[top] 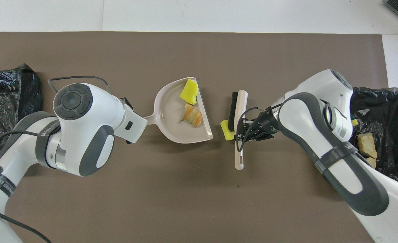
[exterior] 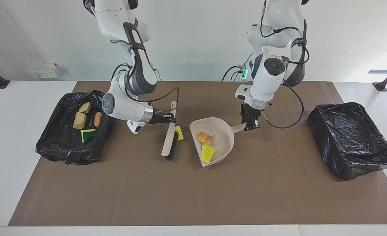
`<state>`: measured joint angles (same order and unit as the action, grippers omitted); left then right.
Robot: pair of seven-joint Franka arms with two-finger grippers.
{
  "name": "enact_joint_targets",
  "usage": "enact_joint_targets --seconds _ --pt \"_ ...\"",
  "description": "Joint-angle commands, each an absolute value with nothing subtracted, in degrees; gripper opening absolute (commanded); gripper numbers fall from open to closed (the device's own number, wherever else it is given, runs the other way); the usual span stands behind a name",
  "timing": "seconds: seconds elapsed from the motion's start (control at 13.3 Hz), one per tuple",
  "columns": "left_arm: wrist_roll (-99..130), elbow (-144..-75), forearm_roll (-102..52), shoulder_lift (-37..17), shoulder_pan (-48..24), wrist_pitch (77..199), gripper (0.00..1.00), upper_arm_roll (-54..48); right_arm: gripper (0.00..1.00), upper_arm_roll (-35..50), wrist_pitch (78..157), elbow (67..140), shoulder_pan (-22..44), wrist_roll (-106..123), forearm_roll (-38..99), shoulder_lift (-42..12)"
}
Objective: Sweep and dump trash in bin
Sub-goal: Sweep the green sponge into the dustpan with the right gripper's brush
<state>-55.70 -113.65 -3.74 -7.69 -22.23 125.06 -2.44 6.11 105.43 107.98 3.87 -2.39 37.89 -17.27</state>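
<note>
We count seven scraps of trash: four in the black-lined bin (exterior: 72, 131) at the right arm's end, two in the beige dustpan (exterior: 224, 141), and one yellow sponge piece (exterior: 179, 132) on the mat, touching the brush (exterior: 169, 139). Those in the bin look like three tan chunks and one green-backed sponge. The right gripper (exterior: 166, 118) is clamped on the brush handle, the loose sponge just below its jaws. The left gripper (exterior: 250, 124) grips the dustpan handle. The facing view shows all four binned scraps; overhead, the right arm hides most. A second bin (exterior: 351, 139) sits at the left arm's end.
</note>
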Motion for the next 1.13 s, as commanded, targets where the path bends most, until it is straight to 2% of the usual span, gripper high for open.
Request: enact_joint_targets --seconds 0.0,0.45,1.05 --pt "-51.1 -114.3 -4.5 -7.8 -26.3 128.1 0.00 -1.8 0.00 6.5 102.7 109.6 1.3 0.4 41.4 -14.9" --pt "-48.3 -113.4 -6.3 -8.4 -28.2 128.6 0.00 -1.9 0.00 6.4 107.5 117.0 1.8 4.0 34.5 -12.6" --pt "-47.5 -116.7 -6.0 -9.0 -33.1 129.0 0.00 -1.8 0.00 6.3 107.9 117.5 1.7 4.9 34.2 -12.3"
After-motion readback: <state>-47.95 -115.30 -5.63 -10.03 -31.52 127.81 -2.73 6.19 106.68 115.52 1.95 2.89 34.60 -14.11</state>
